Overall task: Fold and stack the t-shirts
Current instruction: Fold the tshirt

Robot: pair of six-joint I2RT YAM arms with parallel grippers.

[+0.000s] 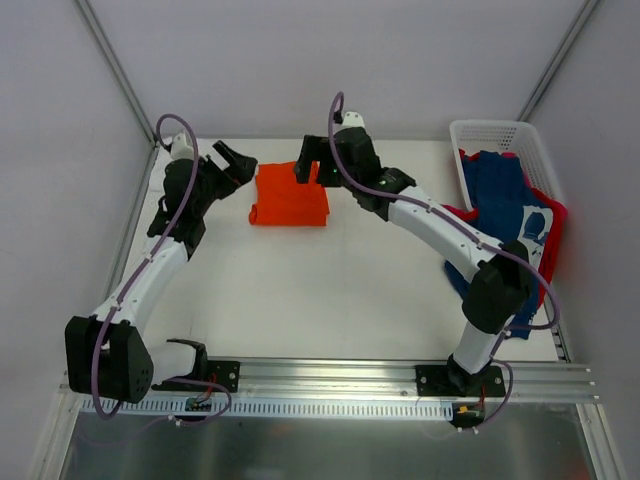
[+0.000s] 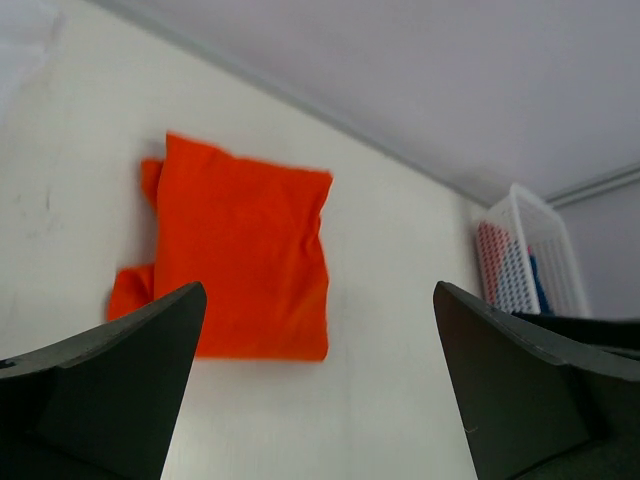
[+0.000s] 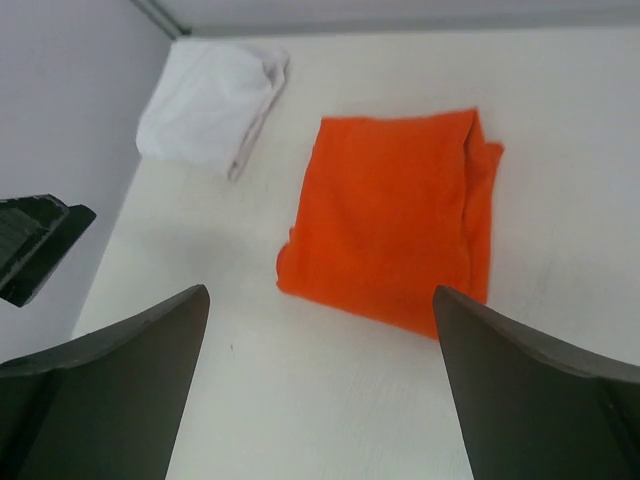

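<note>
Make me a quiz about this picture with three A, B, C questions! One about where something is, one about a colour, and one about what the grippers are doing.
1. Where does the white basket stand?
A) at the far right corner of the table
B) at the near left corner
C) between the arms' bases

2. What colour is the folded t-shirt lying between the two arms?
A) green
B) orange
C) yellow

3. How are the left gripper and the right gripper?
A) both shut on cloth
B) one open, one shut
C) both open, holding nothing

Answers:
1 A, the top view shows it at the far right edge.
2 B, it is bright orange in all three views.
3 C, each wrist view shows the fingers wide apart with nothing gripped.
</note>
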